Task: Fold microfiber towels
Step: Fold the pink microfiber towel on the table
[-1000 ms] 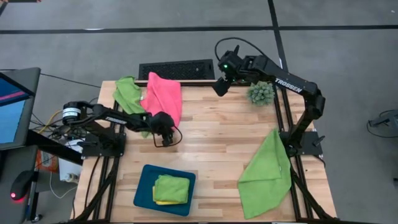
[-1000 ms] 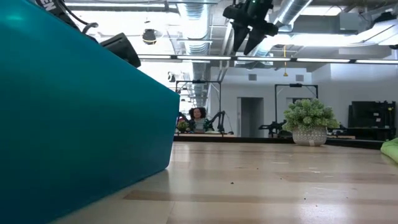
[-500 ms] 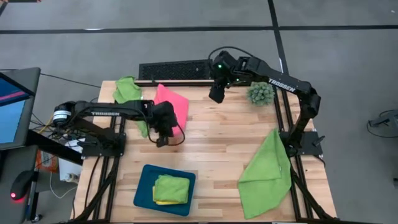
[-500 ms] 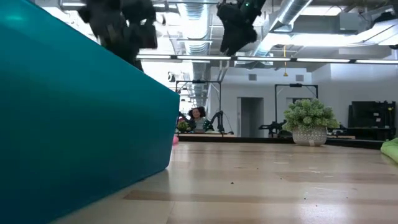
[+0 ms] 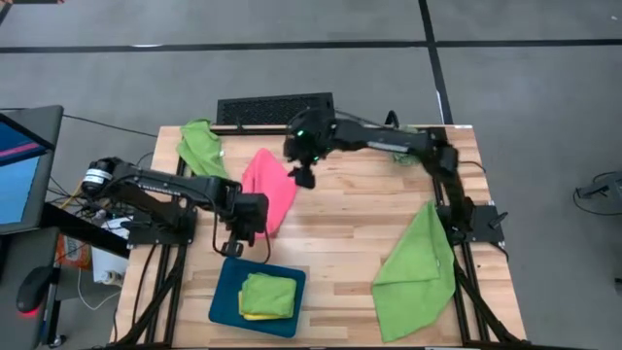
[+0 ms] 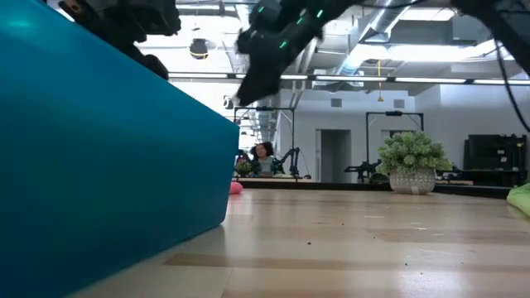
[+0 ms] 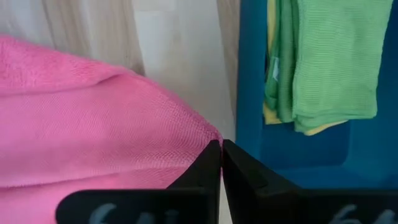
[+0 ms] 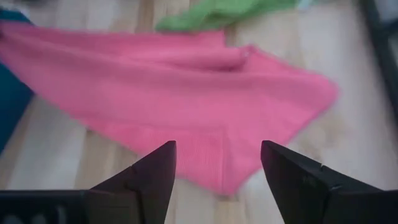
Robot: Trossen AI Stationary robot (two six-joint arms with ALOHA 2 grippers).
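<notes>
A: Take the teal tray (image 5: 222,300) as the anchor. Where does the left arm sit?

B: It reaches in low from the table's left edge, forearm nearly flat, and the left gripper (image 5: 236,245) ends just above the tray's far rim. In its wrist view the two dark fingers (image 7: 211,163) are pressed together on a corner of the pink towel (image 5: 269,188), right beside the tray's blue wall.

A: And the towel itself?

B: It lies on the wooden table (image 5: 350,224) beyond the tray, spread in a rough triangle, one corner drawn toward the tray where the left gripper pinches it. The rest trails away toward the table's far edge.

A: The right arm?

B: It stretches across the far side of the table, well beyond the tray. The right gripper (image 5: 303,176) hovers above the pink towel's far end, its fingers spread wide with nothing between them; the wrist view shows pink cloth below the gap.

A: Other towels?

B: A folded green towel (image 5: 268,293) rests in the tray on a yellow one (image 5: 255,316). A crumpled green towel (image 5: 199,145) lies past the pink one at the far left corner, and a large green towel (image 5: 418,267) lies flat near the table's right edge, well apart from the tray.
</notes>
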